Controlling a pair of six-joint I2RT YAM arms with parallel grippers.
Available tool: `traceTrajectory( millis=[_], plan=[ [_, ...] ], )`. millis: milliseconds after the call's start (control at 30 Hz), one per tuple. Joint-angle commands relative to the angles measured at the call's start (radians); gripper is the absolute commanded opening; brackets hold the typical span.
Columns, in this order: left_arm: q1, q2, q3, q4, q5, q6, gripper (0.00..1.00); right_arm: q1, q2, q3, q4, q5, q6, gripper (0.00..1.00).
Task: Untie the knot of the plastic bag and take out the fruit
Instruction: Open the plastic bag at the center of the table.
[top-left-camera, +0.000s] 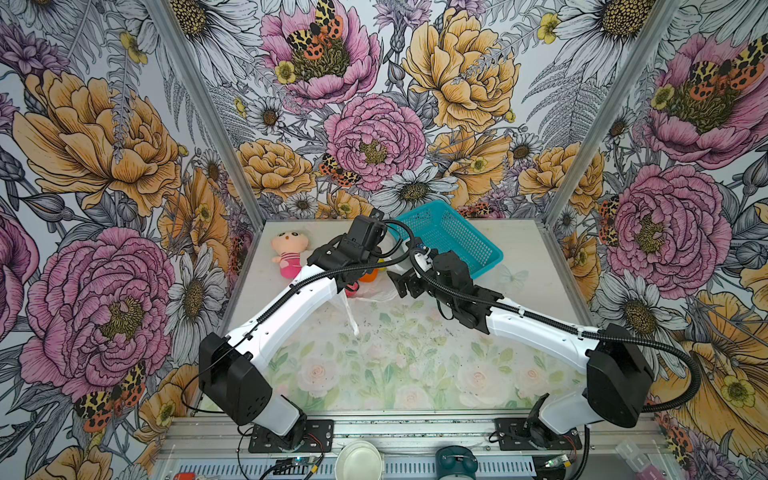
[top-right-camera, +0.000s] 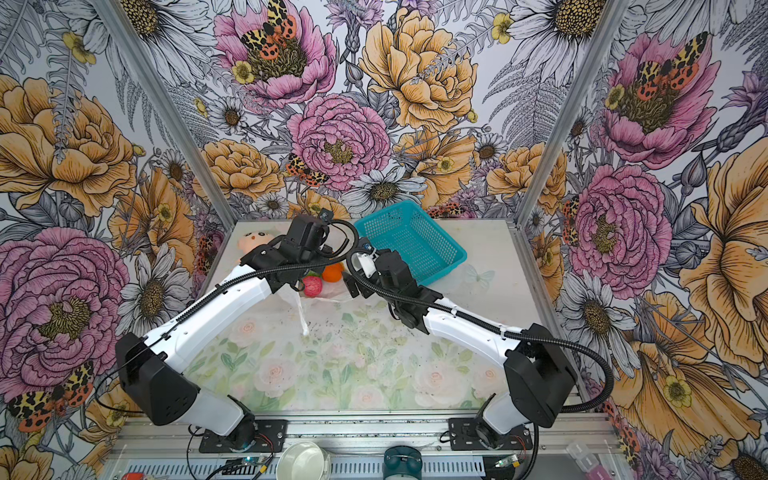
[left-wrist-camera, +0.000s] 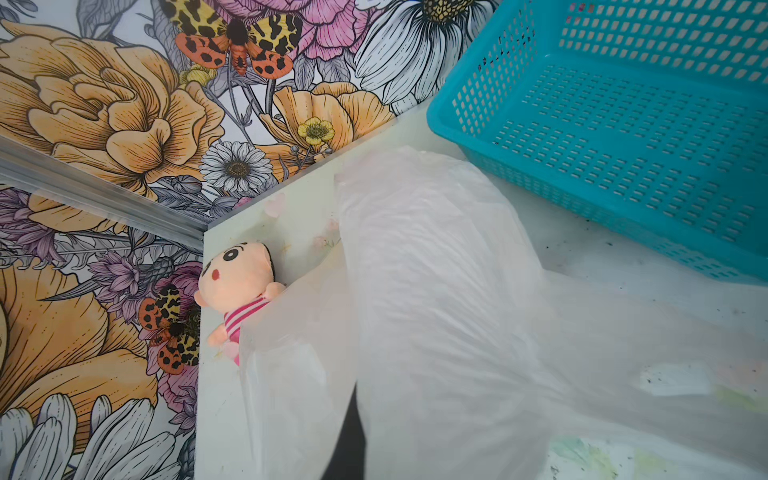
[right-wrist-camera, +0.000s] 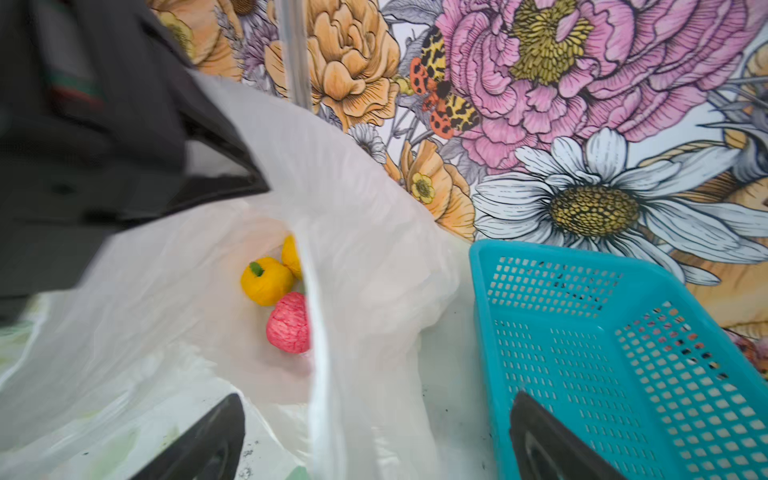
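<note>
Trailing nearest my bases, a loose strap of the plastic bag runs down to the table. Further out, my right jaws stand spread wide at the bag's mouth, gripping nothing. My left jaws are pressed together on the bag's film, which veils them in the left wrist view. Inside, a pink-red bumpy ball touches a yellow fruit; a fold cuts off a second yellow one. An orange peeks past my left arm. The knot I cannot make out. Beyond sit the teal basket and the plush doll, both partly hidden.
</note>
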Motion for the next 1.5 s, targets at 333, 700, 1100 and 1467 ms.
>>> traceTrajectory(
  millis=[333, 700, 1100, 1467],
  plan=[
    [-0.050, -0.064, -0.046, 0.026, -0.062, -0.034, 0.00, -0.002, 0.067, 0.009, 0.087, 0.069, 0.012, 0.94],
    [-0.051, -0.083, -0.078, 0.024, -0.119, -0.053, 0.38, -0.035, 0.018, -0.014, 0.100, 0.067, 0.074, 0.00],
    [0.021, -0.084, -0.178, 0.050, -0.105, -0.102, 0.48, -0.032, -0.109, -0.160, 0.167, 0.044, 0.115, 0.00],
    [0.097, 0.098, 0.090, 0.073, 0.033, -0.032, 0.00, -0.016, -0.118, -0.135, 0.051, 0.269, 0.191, 0.00]
  ],
)
